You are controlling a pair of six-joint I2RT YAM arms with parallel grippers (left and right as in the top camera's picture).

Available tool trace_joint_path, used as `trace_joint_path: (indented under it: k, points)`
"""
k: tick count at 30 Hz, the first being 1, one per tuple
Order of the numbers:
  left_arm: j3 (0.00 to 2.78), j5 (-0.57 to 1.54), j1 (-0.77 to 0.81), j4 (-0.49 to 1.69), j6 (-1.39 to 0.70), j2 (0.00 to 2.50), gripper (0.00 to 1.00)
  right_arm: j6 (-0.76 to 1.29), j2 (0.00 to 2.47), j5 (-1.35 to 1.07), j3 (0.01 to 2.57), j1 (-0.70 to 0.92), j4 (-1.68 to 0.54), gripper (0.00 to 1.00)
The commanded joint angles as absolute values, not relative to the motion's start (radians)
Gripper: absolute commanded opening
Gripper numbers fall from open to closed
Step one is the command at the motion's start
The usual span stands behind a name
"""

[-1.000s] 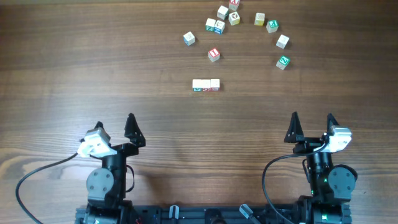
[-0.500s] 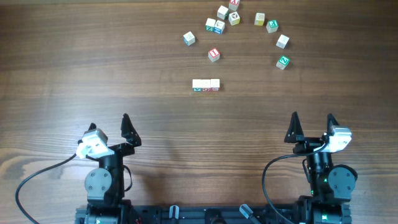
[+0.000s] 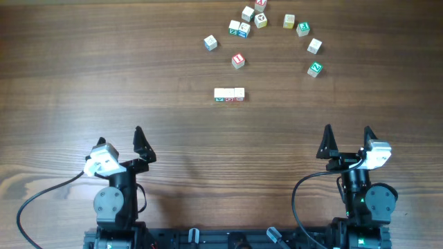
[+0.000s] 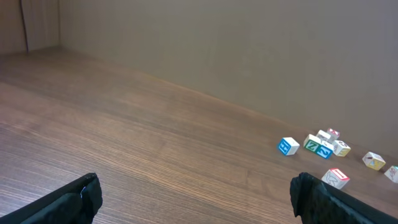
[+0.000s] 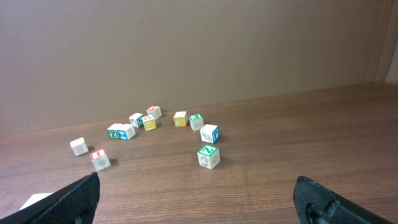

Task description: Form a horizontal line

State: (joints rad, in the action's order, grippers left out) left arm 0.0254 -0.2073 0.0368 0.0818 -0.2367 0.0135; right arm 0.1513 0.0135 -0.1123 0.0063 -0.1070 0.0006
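Note:
The horizontal line (image 3: pixel 229 95) is a row of three whitish letter cubes joined side to side, lying in the middle of the wooden table. A white corner of it shows at the lower left of the right wrist view (image 5: pixel 35 201). My left gripper (image 3: pixel 120 136) is open and empty at the near left, well short of the line. My right gripper (image 3: pixel 347 135) is open and empty at the near right. Both show wide-spread fingers in their wrist views, left (image 4: pixel 199 196) and right (image 5: pixel 198 199).
Several loose letter cubes lie scattered at the far side: a red-topped one (image 3: pixel 238 61), a green Z cube (image 3: pixel 315 69) (image 5: pixel 209 155), a blue-marked one (image 3: pixel 210 43) (image 4: pixel 288 146), and a cluster (image 3: pixel 248 21) beyond. A brown wall stands behind the table.
My left gripper has turned and shifted slightly to the left. The right arm and the cubes have not moved.

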Motion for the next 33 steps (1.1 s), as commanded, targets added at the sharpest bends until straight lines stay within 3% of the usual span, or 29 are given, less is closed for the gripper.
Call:
trace_joint_path:
  k: [1, 33]
  points:
    - [0.017, -0.191, 0.028, 0.078, -0.216, 0.003, 1.0, 0.133, 0.004, -0.128, 0.005, -0.096, 0.007, 1.0]
    - [0.017, -0.191, 0.032, 0.078, -0.216, 0.003, 1.0, 0.133, 0.004, -0.128, 0.005, -0.062, 0.007, 1.0]
